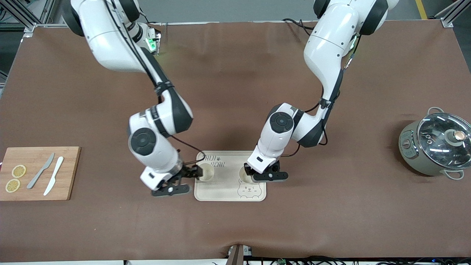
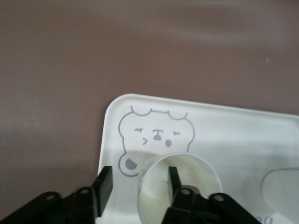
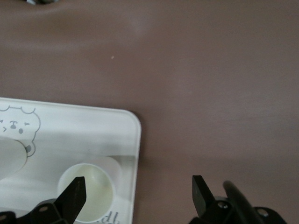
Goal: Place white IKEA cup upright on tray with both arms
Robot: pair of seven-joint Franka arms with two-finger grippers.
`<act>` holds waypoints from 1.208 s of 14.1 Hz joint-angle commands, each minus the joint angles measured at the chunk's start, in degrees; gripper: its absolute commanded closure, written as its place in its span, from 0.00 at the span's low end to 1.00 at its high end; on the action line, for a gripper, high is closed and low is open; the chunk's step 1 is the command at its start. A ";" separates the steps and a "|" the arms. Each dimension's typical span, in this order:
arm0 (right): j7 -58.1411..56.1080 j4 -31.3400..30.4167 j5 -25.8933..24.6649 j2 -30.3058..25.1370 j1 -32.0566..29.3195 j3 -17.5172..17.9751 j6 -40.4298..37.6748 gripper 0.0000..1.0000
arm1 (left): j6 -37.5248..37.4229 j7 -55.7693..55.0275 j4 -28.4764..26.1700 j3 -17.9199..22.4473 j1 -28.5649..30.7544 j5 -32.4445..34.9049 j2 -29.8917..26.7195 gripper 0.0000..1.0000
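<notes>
Cups: 2 white cups, both upright on the tray. One cup (image 1: 206,172) is at the tray's end toward the right arm, the other cup (image 1: 245,175) toward the left arm's end.
Tray: 1 cream tray (image 1: 228,184) w/ grey lettering and a bear-face drawing (image 1: 249,190), flat on the brown desk (image 1: 235,92), near the middle.
Arms: 2 white arms, both reaching down to the tray.
Left end effector (image 1: 254,176): at the cup nearer the left arm's end. In the left wrist view one finger (image 2: 174,179) is inside the cup (image 2: 180,184), the other finger (image 2: 105,183) is outside the wall. Jaws are spread apart w/ the cup wall between them; the inner finger is clear of the wall, the outer one is clear of it too, so released, no squeeze on the cup.
Right end effector (image 1: 195,173): at the tray's end toward the right arm, just beside the other cup. In the right wrist view the fingers (image 3: 74,193) are wide apart, one over the cup (image 3: 91,191), the other over bare desk past the tray rim (image 3: 135,154). Released, holds nothing.
Cutting board: 1 wooden board (image 1: 70,173) at the right arm's end of the desk.
On the board: 2 lemon slices (image 1: 18,171), 1 grey knife (image 1: 40,170), 1 white knife (image 1: 53,175).
Pot: 1 grey-green pot (image 1: 434,145) w/ glass lid, at the left arm's end, well apart from the tray.
</notes>
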 commanded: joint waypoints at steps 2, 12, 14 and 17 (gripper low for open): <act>-1.39 -1.48 -0.14 -5.99 -5.05 0.17 -7.45 0.00 | -13.60 -0.42 1.88 -0.22 3.74 1.28 -5.39 0.00; -2.97 -18.42 -0.59 -22.32 -11.22 -5.20 -8.38 0.00 | -28.84 33.40 1.20 -0.13 19.74 -1.36 -17.79 0.00; -6.38 -25.52 -0.50 -27.41 -12.62 -5.20 -3.81 0.00 | -33.49 40.25 1.11 -0.22 23.52 -1.62 -20.68 0.00; -9.03 -32.40 -0.41 -34.72 -14.99 -5.20 -2.73 0.00 | -41.05 44.15 1.02 -0.31 27.22 -1.97 -25.78 0.00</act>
